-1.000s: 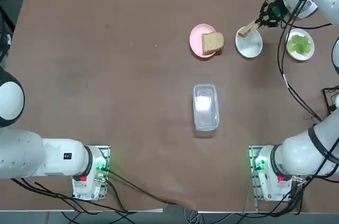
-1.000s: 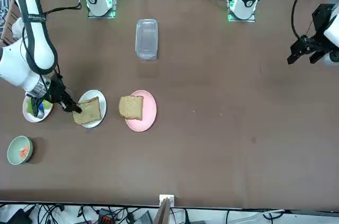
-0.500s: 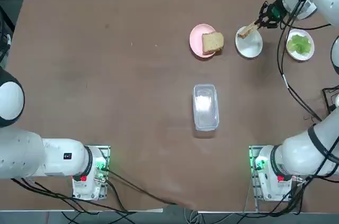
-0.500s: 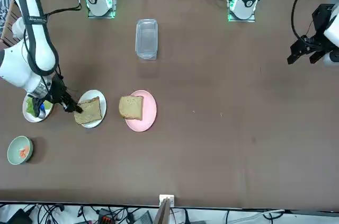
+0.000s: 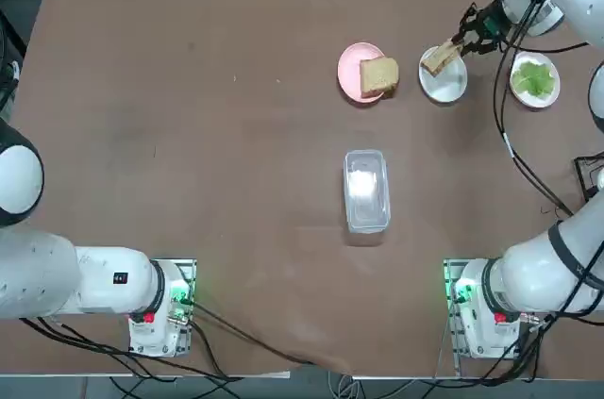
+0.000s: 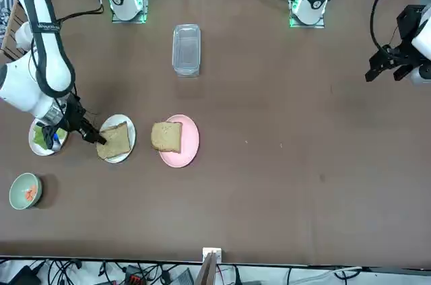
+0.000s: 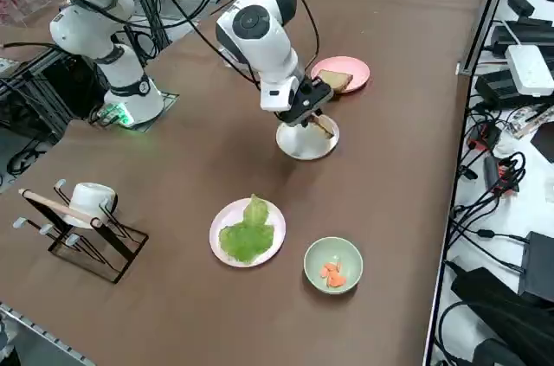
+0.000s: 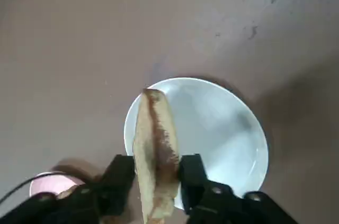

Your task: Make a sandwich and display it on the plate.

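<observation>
above white plate (image 8: 222, 128): tan bread slice (image 8: 154, 150) on edge between right gripper (image 8: 153, 179) jaws.

Bare table left of pink plate (image 5: 354, 71), clear container (image 5: 366, 190) mid-table

A tan toasted bread slice (image 8: 154, 150) stands on edge, tilted, over the small round white plate (image 8: 233, 128), which sits near the table's far edge toward its right side. A second bread slice (image 5: 378, 75) lies flat on the pink plate (image 5: 351, 67) just beside.
</observation>
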Controlling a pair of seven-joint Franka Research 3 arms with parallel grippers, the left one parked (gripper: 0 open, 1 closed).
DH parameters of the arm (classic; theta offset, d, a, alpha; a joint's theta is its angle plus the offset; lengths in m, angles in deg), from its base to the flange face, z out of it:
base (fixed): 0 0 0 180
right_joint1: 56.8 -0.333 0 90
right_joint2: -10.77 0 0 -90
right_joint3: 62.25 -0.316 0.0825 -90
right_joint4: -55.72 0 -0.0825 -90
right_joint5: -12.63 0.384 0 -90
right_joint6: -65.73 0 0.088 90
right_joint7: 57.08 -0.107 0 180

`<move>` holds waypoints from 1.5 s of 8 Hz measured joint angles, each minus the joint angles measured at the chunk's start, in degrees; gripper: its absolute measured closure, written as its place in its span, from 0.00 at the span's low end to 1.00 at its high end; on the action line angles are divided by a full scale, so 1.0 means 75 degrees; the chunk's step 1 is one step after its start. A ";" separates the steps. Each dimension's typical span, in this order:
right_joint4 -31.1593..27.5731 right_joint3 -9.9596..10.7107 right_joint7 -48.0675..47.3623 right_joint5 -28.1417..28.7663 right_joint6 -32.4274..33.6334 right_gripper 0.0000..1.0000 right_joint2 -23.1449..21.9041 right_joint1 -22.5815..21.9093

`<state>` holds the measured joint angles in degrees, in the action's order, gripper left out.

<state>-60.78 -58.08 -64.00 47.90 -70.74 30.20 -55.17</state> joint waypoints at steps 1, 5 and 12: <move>0.0005 0.0018 0.0080 0.0001 0.0000 0.21 -0.0004 0.0012; 0.0051 0.0151 0.0136 -0.0003 0.0229 0.00 -0.0283 0.0030; 0.2453 0.0278 0.0413 -0.2801 0.3511 0.00 -0.0687 0.0043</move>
<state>-42.38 -55.99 -60.90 26.90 -44.40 25.05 -54.84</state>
